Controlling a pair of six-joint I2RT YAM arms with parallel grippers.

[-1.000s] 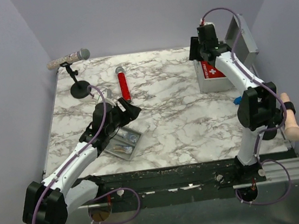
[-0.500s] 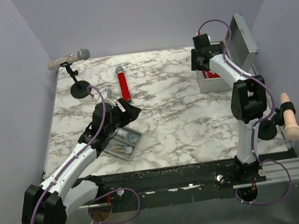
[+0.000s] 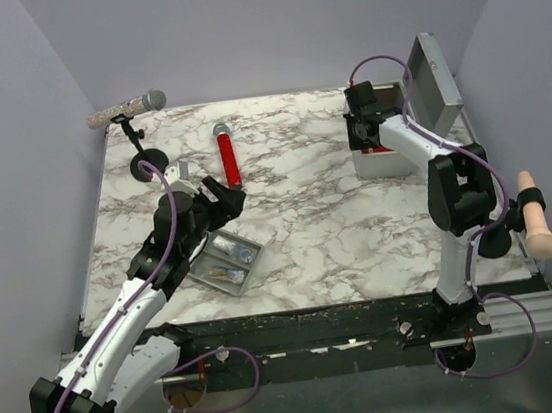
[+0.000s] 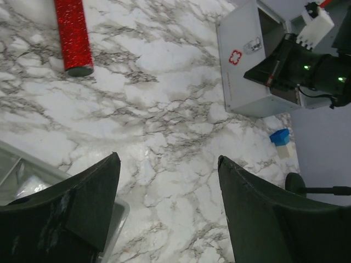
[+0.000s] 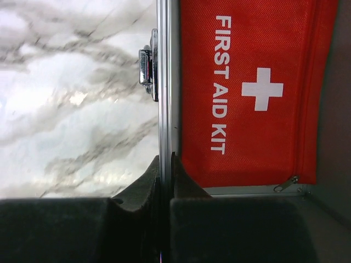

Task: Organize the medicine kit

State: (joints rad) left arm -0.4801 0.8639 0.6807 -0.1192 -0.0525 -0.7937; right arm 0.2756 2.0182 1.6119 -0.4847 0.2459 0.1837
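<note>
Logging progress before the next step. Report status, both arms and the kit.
Left gripper open, empty. Right gripper clamped on medicine kit wall, lid up. Red pouch inside; nothing blocking.

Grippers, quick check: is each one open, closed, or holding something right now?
Left gripper: open, holding nothing.
Right gripper: closed on the rim of the medicine kit, on its latch side.

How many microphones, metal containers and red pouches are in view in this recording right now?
Microphones: 3 (glitter microphone on stand, red microphone lying flat, peach microphone on stand)
Metal containers: 2 (medicine kit, shallow tray)
Red pouches: 1 (first aid pouch inside the kit)
Total: 6
</note>
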